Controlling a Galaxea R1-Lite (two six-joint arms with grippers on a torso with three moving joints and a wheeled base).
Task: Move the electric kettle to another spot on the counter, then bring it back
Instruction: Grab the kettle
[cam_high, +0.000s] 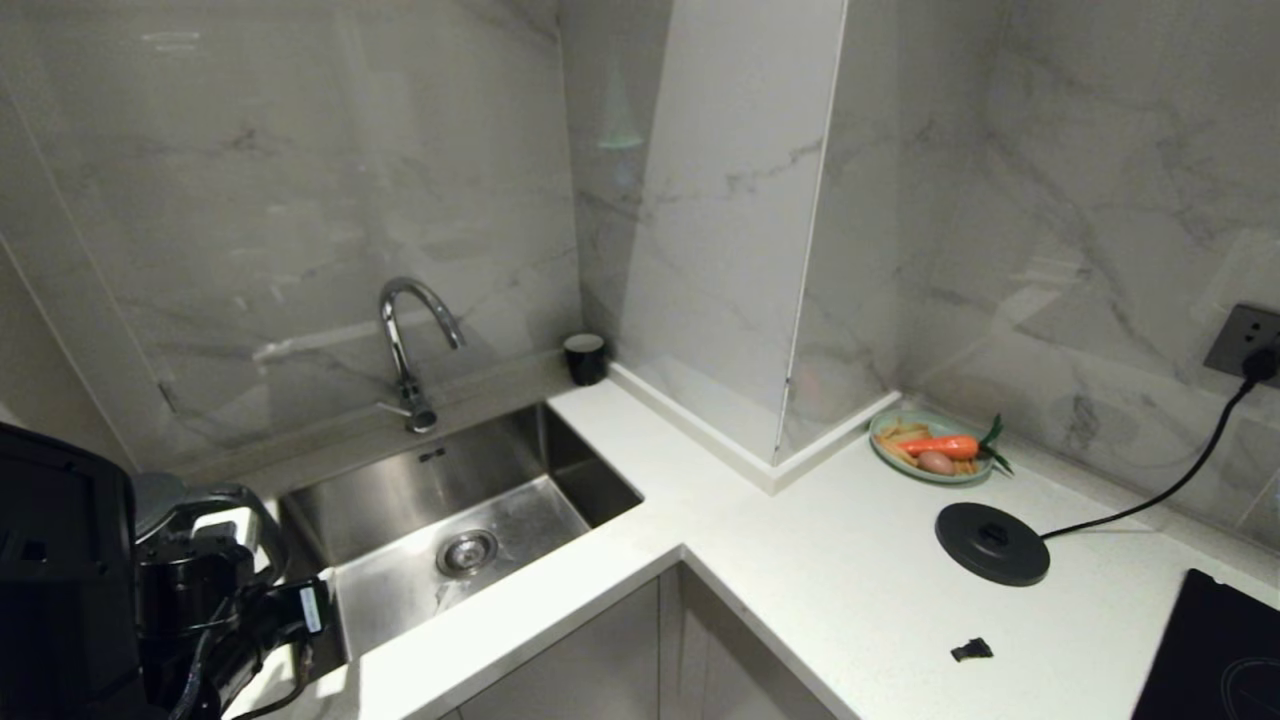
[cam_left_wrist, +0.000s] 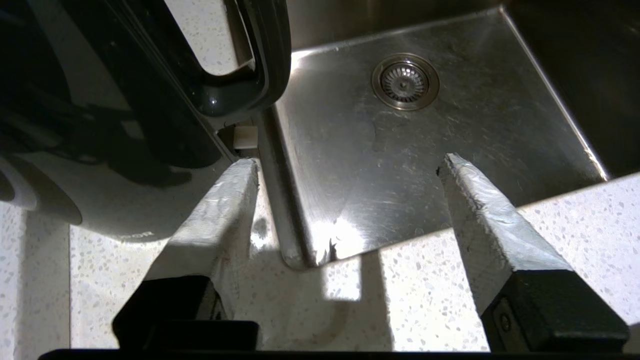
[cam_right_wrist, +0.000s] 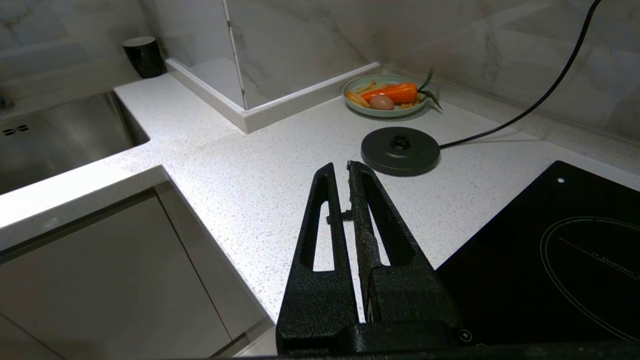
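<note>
The glossy black electric kettle (cam_high: 60, 570) stands on the white speckled counter (cam_high: 800, 560) left of the sink, at the view's lower left edge. In the left wrist view its body (cam_left_wrist: 100, 115) and loop handle (cam_left_wrist: 260, 60) fill one side. My left gripper (cam_left_wrist: 350, 162) is open right beside the kettle, over the sink's corner, with nothing between its taped fingers (cam_left_wrist: 225, 200). The near finger sits just off the kettle's foot, below the handle. My right gripper (cam_right_wrist: 340, 167) hangs shut and empty over the counter's front part.
A steel sink (cam_high: 560, 470) with a faucet (cam_high: 405, 340) lies next to the kettle. A small black cup (cam_high: 585, 358) stands behind it. On the right are the corded base disc (cam_high: 992, 543), a plate (cam_high: 935, 472) of food, a black scrap (cam_high: 971, 650) and the hob (cam_high: 1215, 650).
</note>
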